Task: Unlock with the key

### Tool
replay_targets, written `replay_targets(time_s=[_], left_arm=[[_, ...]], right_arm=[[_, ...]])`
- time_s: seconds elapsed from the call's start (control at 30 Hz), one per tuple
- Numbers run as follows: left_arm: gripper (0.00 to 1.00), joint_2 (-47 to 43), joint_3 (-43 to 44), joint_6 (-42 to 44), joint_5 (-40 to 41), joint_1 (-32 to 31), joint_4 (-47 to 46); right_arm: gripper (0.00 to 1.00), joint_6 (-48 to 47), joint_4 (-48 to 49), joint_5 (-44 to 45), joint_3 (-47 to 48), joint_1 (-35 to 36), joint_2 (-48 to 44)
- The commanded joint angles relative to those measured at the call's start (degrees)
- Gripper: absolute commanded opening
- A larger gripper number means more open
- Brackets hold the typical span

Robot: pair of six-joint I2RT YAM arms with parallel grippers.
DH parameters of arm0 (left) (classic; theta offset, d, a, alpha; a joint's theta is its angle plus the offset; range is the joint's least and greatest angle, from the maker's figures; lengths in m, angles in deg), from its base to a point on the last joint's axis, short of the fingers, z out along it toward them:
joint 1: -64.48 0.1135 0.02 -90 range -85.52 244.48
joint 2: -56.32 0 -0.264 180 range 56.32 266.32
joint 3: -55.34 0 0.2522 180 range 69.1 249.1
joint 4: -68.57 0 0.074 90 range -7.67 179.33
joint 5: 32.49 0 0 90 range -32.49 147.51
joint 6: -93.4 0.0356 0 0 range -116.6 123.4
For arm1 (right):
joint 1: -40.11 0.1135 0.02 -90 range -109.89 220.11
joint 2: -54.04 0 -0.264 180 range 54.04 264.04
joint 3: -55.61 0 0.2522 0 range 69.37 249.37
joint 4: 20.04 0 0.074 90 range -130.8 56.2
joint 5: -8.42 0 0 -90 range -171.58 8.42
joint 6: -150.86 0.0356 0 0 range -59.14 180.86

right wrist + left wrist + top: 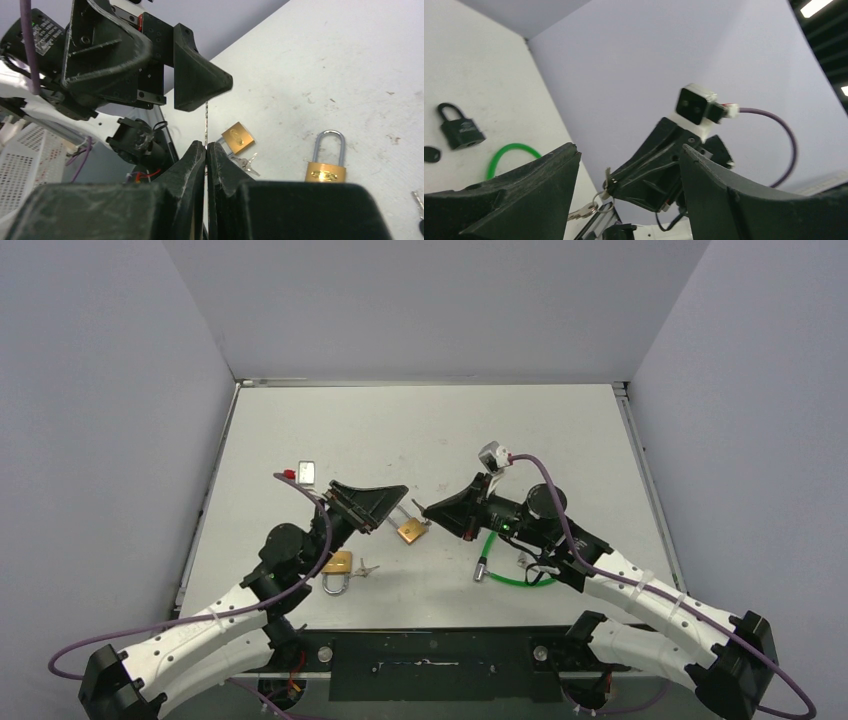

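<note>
Brass padlock (pixel 410 531) lies on the table (pixel 450 430) at the centre of the top view, just below the gap between the two gripper tips, with its shackle slanting to the upper left. The right gripper (pixel 206 146) is pinched tight on the key (pixel 206 122), held off the table and seen edge-on as a thin metal strip. The key's long axis runs straight up the right wrist frame, in line with the fingers, and its tip aims at one finger (pixel 200 80) of the left gripper (pixel 390 508). That gripper's jaws are spread wide and carry nothing. In the left wrist view a spare key (pixel 583 211) dangles on a ring beneath the right tip. A second padlock (pixel 338 563) sits lower left and a green loop (pixel 510 582) lower right.
</note>
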Motion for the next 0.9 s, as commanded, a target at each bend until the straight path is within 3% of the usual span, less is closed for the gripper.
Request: replay_targets(time_s=[0.0,0.23,0.43,0.6,0.7,0.87], left_arm=[[0.70,2.5,5.5,-1.1,2.6,-0.1,12.9],[0.62,6.3,9.0,-2.7,3.5,0.0,19.8],[0.40,7.3,11.5,-2.3,8.2,0.0,27.0],[0.34,8.3,12.8,-1.8,10.3,0.1,31.3],[0.16,9.3,13.1,-1.4,10.1,0.2,32.0],[0.00,10.4,15.0,-0.6,9.6,0.3,34.7]], right_arm=[[0.00,-9.4,-4.9,5.4,6.3,1.9,2.2],[0.00,-18.9,-11.8,13.8,12.7,6.6,7.1],[0.00,-26.2,-14.8,22.5,15.5,11.8,9.6],[0.00,-31.3,-17.9,31.1,17.1,16.9,12.3],[0.00,-34.1,-16.7,32.1,16.6,18.4,12.7],[0.00,-34.8,-16.5,33.4,17.2,18.9,14.1]])
